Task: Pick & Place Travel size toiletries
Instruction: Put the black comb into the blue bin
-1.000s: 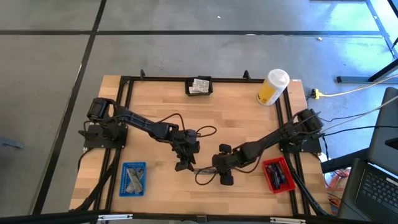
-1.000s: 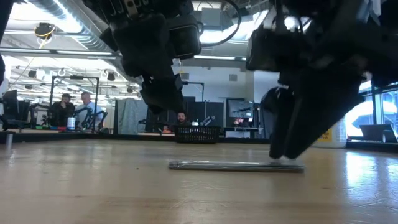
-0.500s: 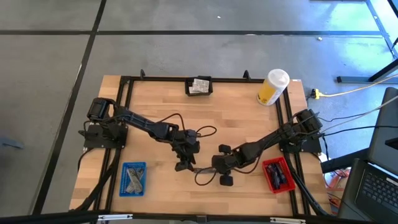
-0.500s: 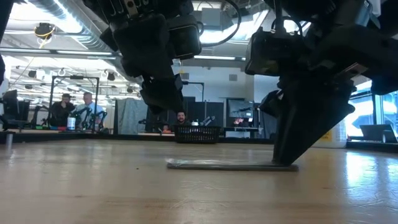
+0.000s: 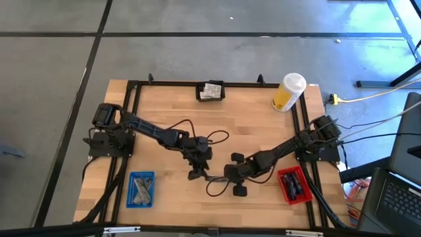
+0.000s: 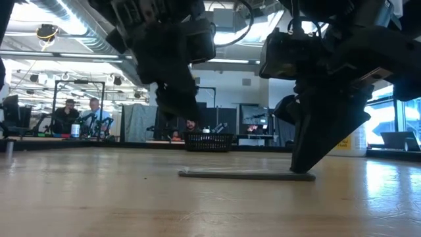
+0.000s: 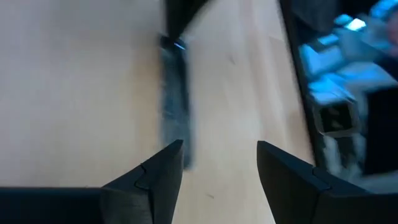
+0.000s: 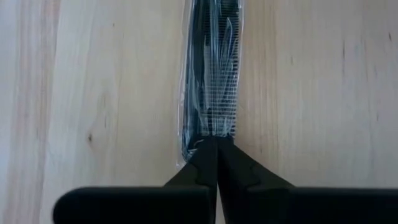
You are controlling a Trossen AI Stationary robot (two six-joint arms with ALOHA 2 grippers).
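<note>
A slim flat dark stick in a clear wrapper lies flat on the wooden table, near its front middle. In the low view the stick runs left to right. My right gripper is shut on its right end. My left gripper hangs open a little above the stick's left end and touches nothing. In the high view the two grippers face each other, the left one and the right one. My right gripper pinches the wrapper's end between its two fingertips. The fingers slant down from the table's right side and lie along the stick. The stick lies flat on the table over its whole length.
A blue tray with grey sticks sits front left and a red tray with dark tubes front right. A black basket with foil sachets stands at the far edge, a yellow container at the far right. Cables loop between the arms.
My right gripper has shut on the stick's right end, staying in the same place. The stick still lies flat on the table.
</note>
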